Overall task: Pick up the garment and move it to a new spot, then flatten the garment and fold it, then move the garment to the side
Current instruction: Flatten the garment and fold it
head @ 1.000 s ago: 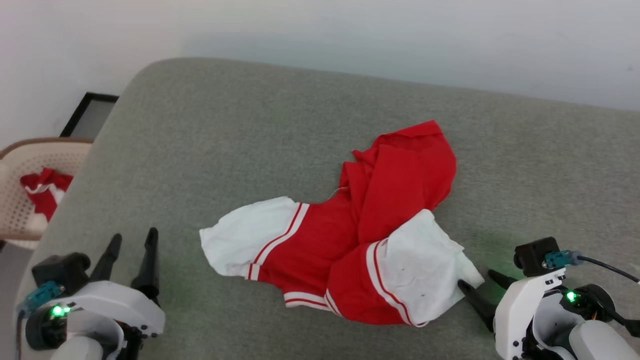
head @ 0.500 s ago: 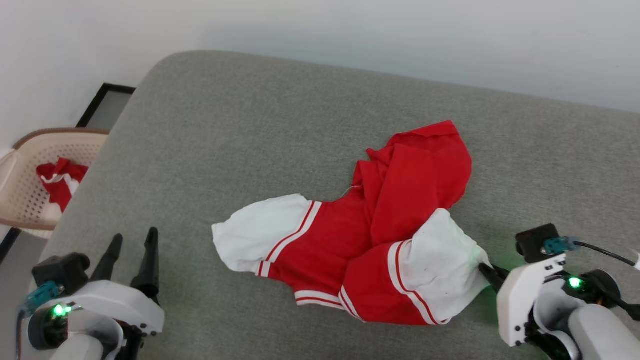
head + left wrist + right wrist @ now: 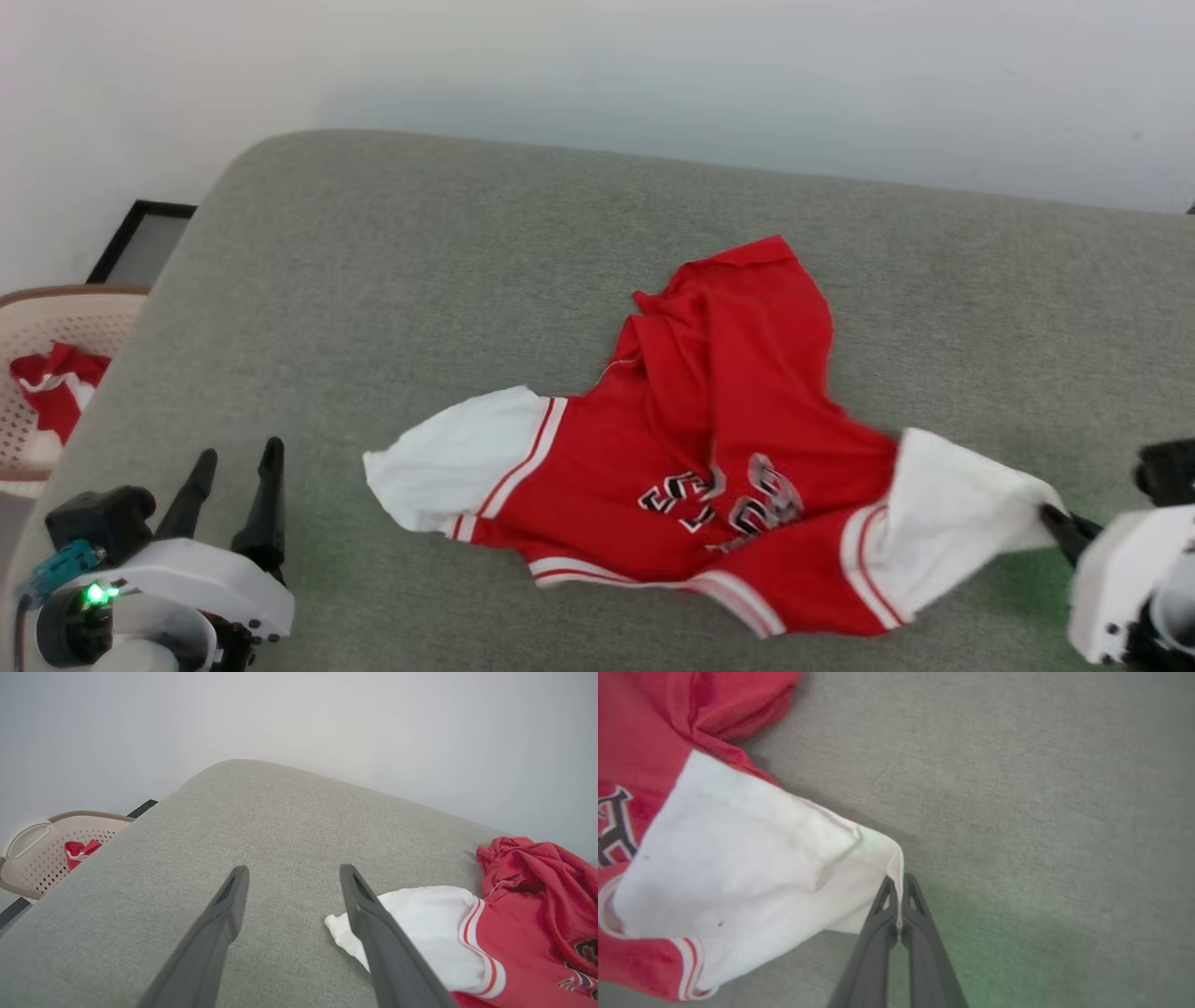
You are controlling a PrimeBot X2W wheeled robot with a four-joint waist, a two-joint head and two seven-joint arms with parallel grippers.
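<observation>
While our right gripper [image 3: 900,884] pinches the red jersey [image 3: 709,439] by one white sleeve's edge, it lies sleeve-to-sleeve towards our wide-open, empty left gripper [image 3: 240,450], near the other sleeve.

Bright, soft, even light here. Green glow tints the grey padded fabric surface [image 3: 999,938] beside the dark two-fingered right claw [image 3: 899,882]. Right wrist view's slightly blurred; faint shadow under the red-and-white jersey garment [image 3: 738,858].

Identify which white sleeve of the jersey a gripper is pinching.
The sleeve on the robot's right, clamped in the right gripper; the other sleeve lies free.
</observation>
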